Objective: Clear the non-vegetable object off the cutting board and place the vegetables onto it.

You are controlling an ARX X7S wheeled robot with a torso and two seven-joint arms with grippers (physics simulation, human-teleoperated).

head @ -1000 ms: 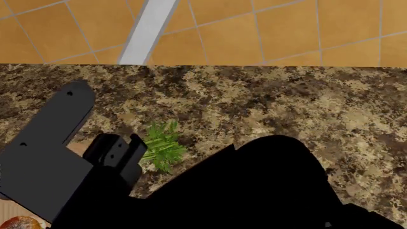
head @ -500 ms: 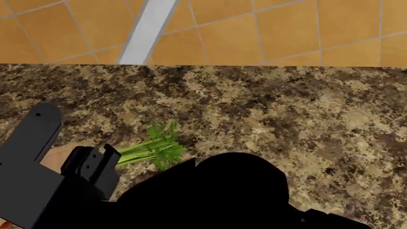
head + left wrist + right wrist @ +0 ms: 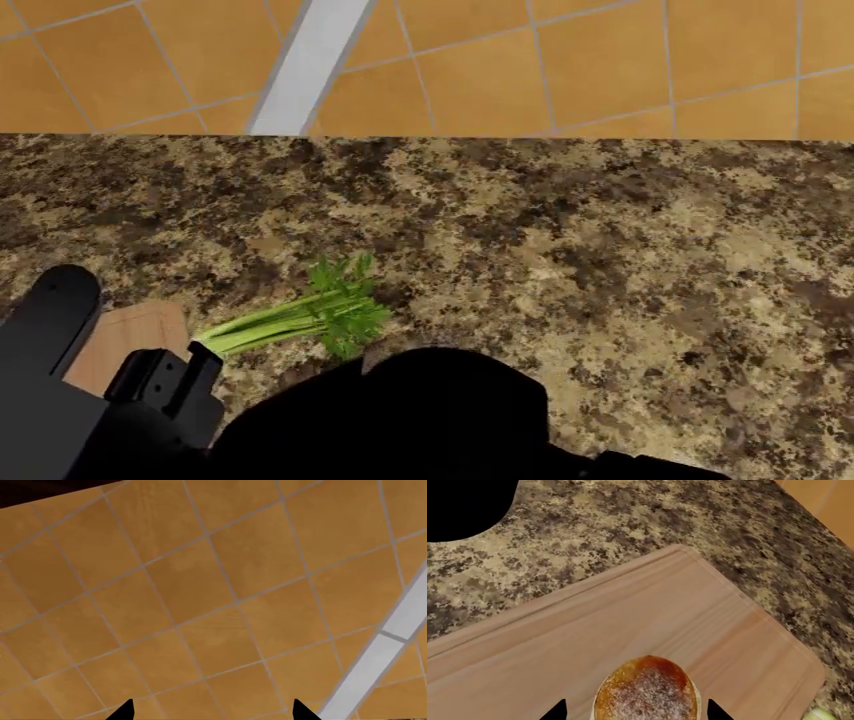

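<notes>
Cutting board (image 3: 134, 335) shows as one wooden corner at the far left of the head view, lying on the speckled granite bench (image 3: 601, 230) beside the dark right arm. Left gripper (image 3: 212, 711) points at orange wall tiles (image 3: 200, 590); its jaws stand apart around nothing. Celery (image 3: 300, 315) lies on the bench just right of the board corner, leafy end to the right. In the right wrist view the right gripper (image 3: 635, 711) has its tips spread either side of the cupcake (image 3: 646, 690), which sits on the board; contact cannot be told.
</notes>
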